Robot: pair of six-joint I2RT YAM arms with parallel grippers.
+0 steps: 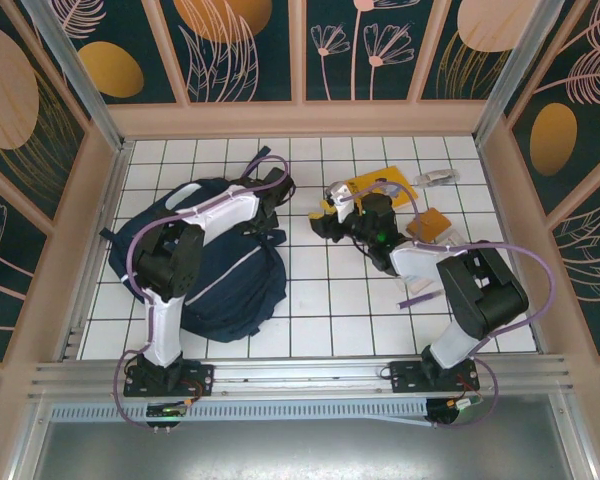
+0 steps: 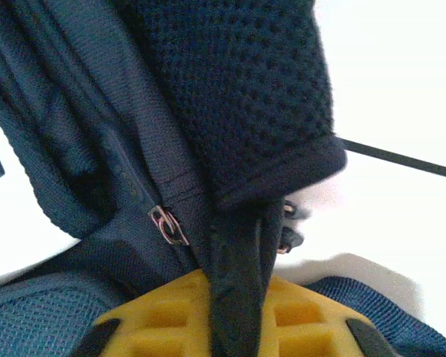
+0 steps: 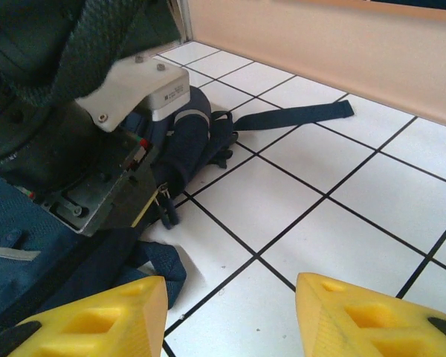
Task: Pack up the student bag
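The navy student bag (image 1: 215,270) lies flat on the left half of the tiled table. At the bag's upper right corner my left gripper (image 1: 276,193) is shut on a dark strap (image 2: 236,275), pinched between the yellow fingers (image 2: 152,320). Above that strap are a mesh shoulder pad (image 2: 238,89) and a metal zipper pull (image 2: 168,225). My right gripper (image 1: 320,226) hovers just right of the bag. It is open, with bare tile between its yellow fingertips (image 3: 97,320). In the right wrist view the bag (image 3: 182,134) sits at left behind my left arm's housing (image 3: 137,89).
A loose bag strap (image 3: 297,115) trails across the tiles toward the back wall. A yellow book (image 1: 368,190), a small orange item (image 1: 430,225) and a white item (image 1: 438,177) lie at the back right. A purple pen (image 1: 418,298) rests near the right arm.
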